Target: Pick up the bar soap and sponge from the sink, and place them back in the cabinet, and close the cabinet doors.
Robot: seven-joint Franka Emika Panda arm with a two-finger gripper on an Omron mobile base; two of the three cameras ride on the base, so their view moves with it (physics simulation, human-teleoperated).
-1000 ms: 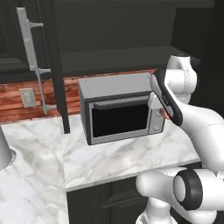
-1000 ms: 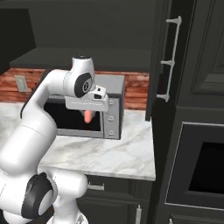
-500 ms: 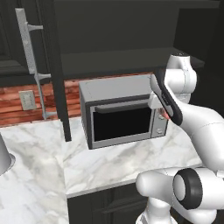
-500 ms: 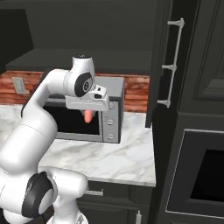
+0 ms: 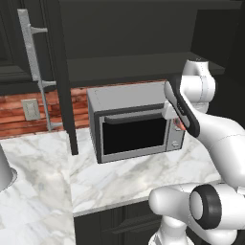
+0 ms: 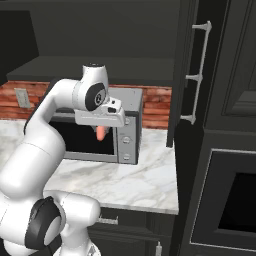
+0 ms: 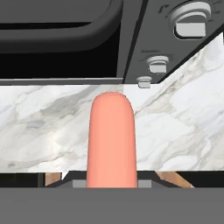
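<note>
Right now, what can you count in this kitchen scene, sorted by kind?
Bar soap, pink, held in the shut gripper: 1
Microwave, grey: 1
Open cabinet doors with silver bar handles, and: 2
Wall outlet: 1
Marble counter: 1
Built-in oven: 1
Total: 7

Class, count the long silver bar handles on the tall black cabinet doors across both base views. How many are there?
2. One handle is on the open door at the left of the left base view; the other is on the door right of the microwave in the right base view.
</note>
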